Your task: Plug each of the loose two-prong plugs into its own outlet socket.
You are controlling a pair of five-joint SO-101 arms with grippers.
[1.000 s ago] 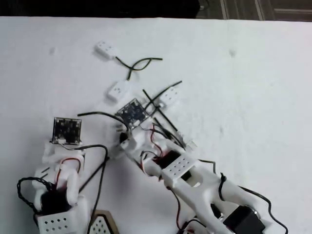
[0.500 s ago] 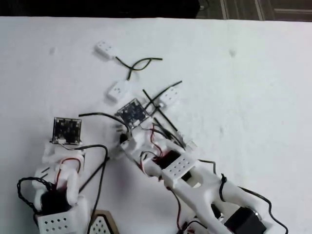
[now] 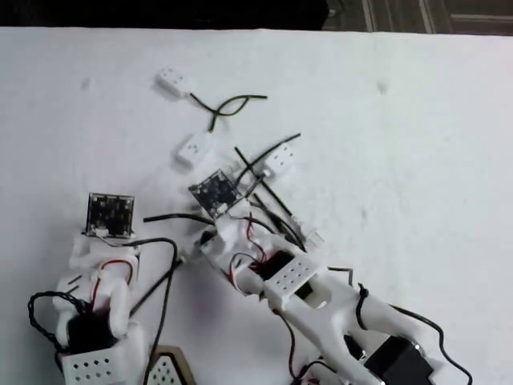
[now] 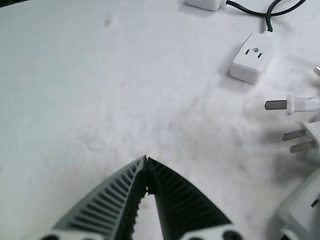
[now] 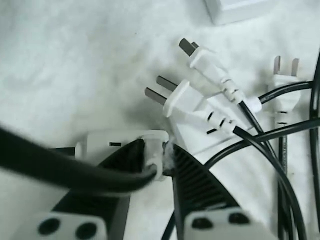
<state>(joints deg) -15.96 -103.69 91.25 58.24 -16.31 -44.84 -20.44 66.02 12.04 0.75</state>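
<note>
1. While L fingers (image 4: 118,200) sit closed tip to tip over tabletop (image 4: 75,100), socket (image 4: 254,56) lies well apart.
2. R fingers (image 5: 195,180) grip plug (image 5: 105,144) w/ black cord (image 5: 75,175), just beside two loose plugs (image 5: 181,100).

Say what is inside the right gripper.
A white plug, its black cable trailing off, is clamped in the right gripper. Its prongs are covered by the plug's own body, so they cannot be seen.

High view: fixed overhead, facing down on white counter (image 3: 417,160). My wrist views: close, low; both share white two-prong plugs (image 5: 185,97).
</note>
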